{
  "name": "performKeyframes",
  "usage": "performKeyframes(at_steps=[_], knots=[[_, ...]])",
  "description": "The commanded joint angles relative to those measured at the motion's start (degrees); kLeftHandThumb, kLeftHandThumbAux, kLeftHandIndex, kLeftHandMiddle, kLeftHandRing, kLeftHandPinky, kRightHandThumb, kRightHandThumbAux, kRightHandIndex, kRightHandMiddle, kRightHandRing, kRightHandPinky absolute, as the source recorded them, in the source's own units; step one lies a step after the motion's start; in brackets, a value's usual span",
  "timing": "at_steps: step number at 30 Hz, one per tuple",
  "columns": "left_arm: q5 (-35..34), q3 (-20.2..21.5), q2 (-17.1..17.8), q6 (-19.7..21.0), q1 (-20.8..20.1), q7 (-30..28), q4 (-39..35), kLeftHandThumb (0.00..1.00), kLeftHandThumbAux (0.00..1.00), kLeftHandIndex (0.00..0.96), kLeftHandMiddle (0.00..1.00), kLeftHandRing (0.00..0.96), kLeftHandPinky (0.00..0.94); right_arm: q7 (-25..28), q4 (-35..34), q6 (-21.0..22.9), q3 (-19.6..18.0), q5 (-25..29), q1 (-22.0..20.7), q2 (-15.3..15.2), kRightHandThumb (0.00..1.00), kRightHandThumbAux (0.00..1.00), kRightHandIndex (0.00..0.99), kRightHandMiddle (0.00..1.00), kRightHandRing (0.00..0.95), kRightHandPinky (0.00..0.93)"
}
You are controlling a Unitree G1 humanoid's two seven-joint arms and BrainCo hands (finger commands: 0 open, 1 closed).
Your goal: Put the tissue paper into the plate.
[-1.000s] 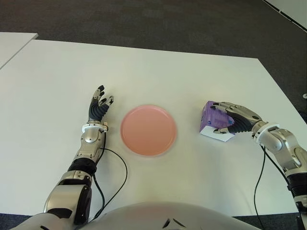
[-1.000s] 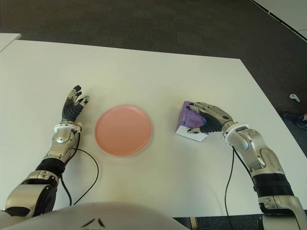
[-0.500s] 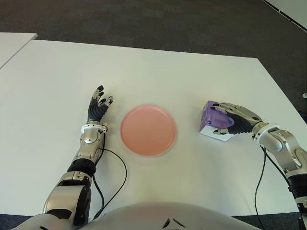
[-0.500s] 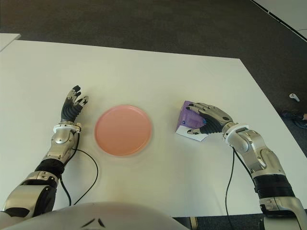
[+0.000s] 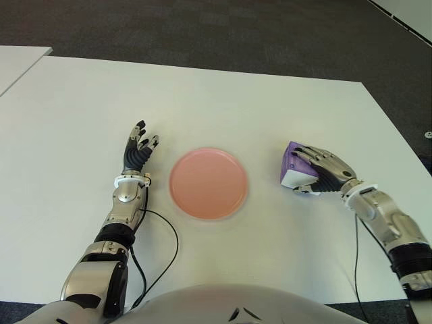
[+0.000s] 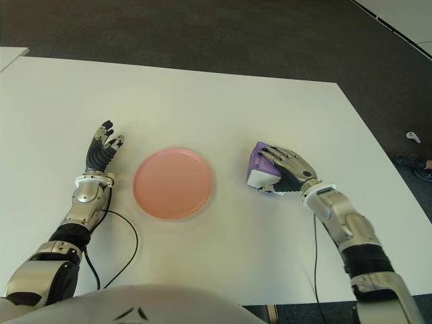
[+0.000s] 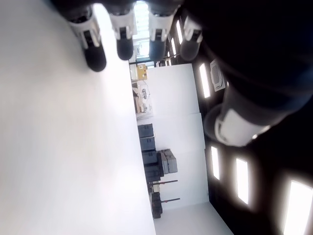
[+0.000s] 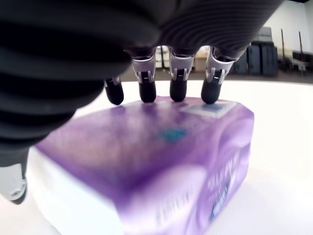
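Note:
The tissue paper (image 5: 292,170) is a purple and white soft pack lying on the white table (image 5: 223,101), right of the pink plate (image 5: 208,183). My right hand (image 5: 320,170) covers the pack from the right. In the right wrist view its fingers (image 8: 146,90) drape over the pack's purple top (image 8: 161,166) and the thumb (image 8: 12,181) shows at the white end. The plate has nothing in it. My left hand (image 5: 138,150) shows left of the plate, its fingers (image 7: 124,46) straight and holding nothing.
Black cables (image 5: 358,250) trail over the table from the left wrist (image 5: 165,236) and the right wrist. Dark carpet (image 5: 202,27) lies beyond the far edge. A second white table's corner (image 5: 17,57) shows at far left.
My right forearm has swung nearer to me and the hand has moved further over the pack, which has turned so its white end faces the plate. The left hand has not moved.

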Motion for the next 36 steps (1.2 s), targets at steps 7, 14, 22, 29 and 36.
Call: performKeyframes(at_steps=[7, 14, 22, 29, 36], knots=[[1.40, -0.26, 0.33, -0.53, 2.76, 0.88, 1.55, 0.158, 0.618, 0.042, 0.034, 0.026, 0.057, -6.14, 13.87, -0.27, 12.23, -6.69, -2.09, 3.39, 0.220, 0.492, 0.006, 0.000, 0.000, 0.000], [0.94, 0.06, 0.41, -0.12, 2.98, 0.64, 0.90, 0.168, 0.610, 0.044, 0.030, 0.020, 0.040, -6.36, 14.89, -1.35, 13.65, -3.95, -2.30, 3.91, 0.241, 0.485, 0.054, 0.000, 0.000, 0.000], [0.11, 0.44, 0.25, 2.04, 3.05, 0.35, 0.06, 0.185, 0.605, 0.046, 0.024, 0.013, 0.039, -7.82, 16.07, -0.88, 15.27, -3.12, -2.10, 5.74, 0.243, 0.493, 0.102, 0.010, 0.000, 0.000], [0.13, 0.40, 0.33, 2.09, 3.24, 0.60, -0.20, 0.190, 0.609, 0.047, 0.024, 0.012, 0.036, -9.23, 17.58, 0.83, 16.42, -3.21, -2.12, 7.64, 0.194, 0.532, 0.068, 0.001, 0.000, 0.000], [0.78, 0.10, 0.69, 1.33, 3.64, 0.73, -0.43, 0.173, 0.603, 0.043, 0.020, 0.007, 0.023, -10.28, 18.28, 1.50, 17.09, -2.94, -2.09, 8.54, 0.152, 0.565, 0.029, 0.000, 0.000, 0.000]])
